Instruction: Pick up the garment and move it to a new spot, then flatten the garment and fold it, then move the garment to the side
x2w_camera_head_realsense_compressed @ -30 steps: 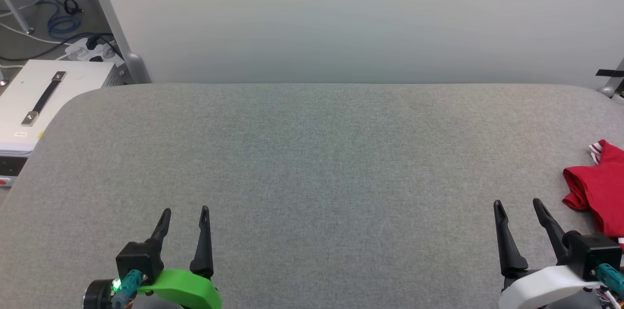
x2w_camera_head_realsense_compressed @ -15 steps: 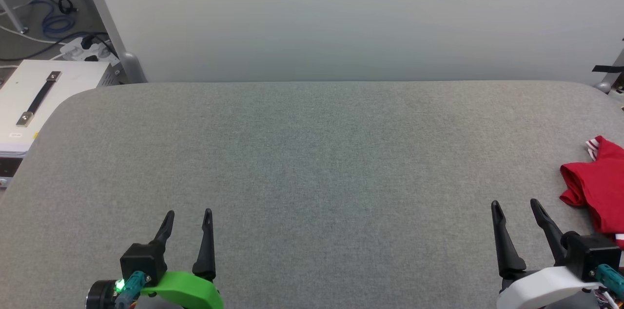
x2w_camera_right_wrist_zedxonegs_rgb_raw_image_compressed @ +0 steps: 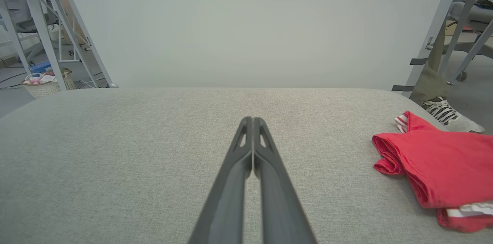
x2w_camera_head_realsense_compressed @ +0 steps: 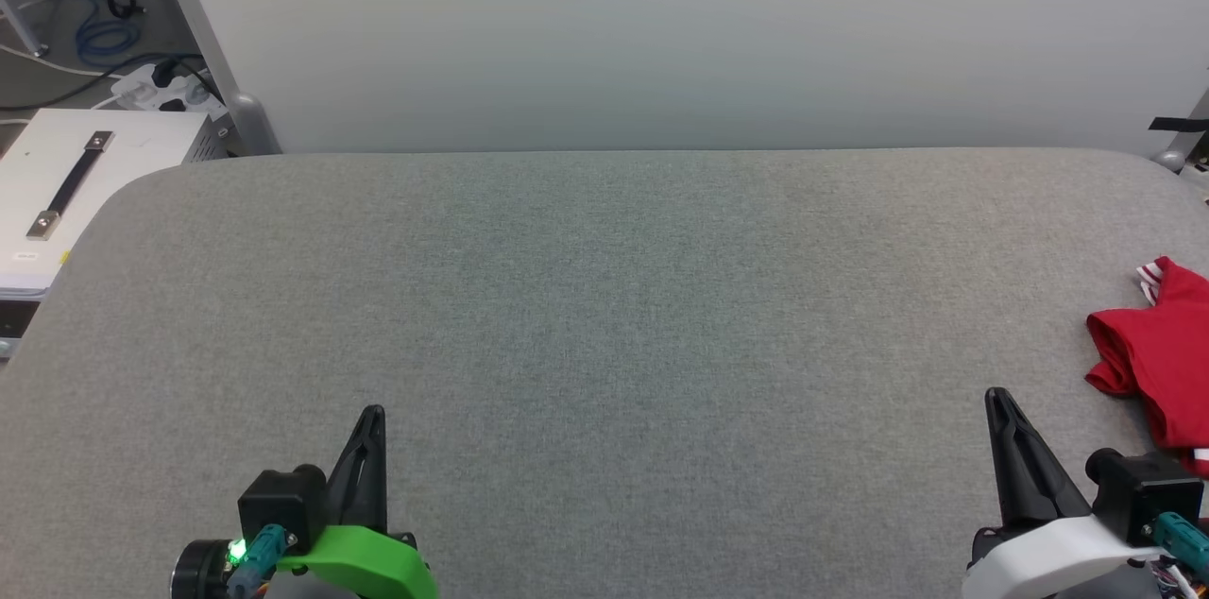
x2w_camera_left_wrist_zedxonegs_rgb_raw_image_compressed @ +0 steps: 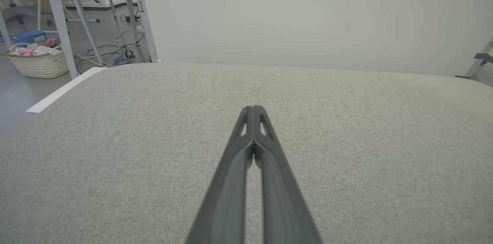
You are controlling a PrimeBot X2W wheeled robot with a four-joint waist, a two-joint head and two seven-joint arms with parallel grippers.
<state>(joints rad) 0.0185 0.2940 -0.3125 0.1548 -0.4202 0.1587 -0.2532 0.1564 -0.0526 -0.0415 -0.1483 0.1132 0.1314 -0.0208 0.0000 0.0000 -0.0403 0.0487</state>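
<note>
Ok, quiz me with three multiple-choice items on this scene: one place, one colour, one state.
1. The crumpled red fabric garment lies on the grey cloth-covered table at its: A centre; B right end; C left end.
2. The plastic wrist mount of the left claw is: A white; B blue; C green.
3. The right claw is: A shut, empty; B open; C gripping fabric.
Answers: 1 B, it lies at the head view's right border. 2 C, it is bright green in the head view. 3 A, its fingers are pressed together and the garment lies apart from them.
</note>
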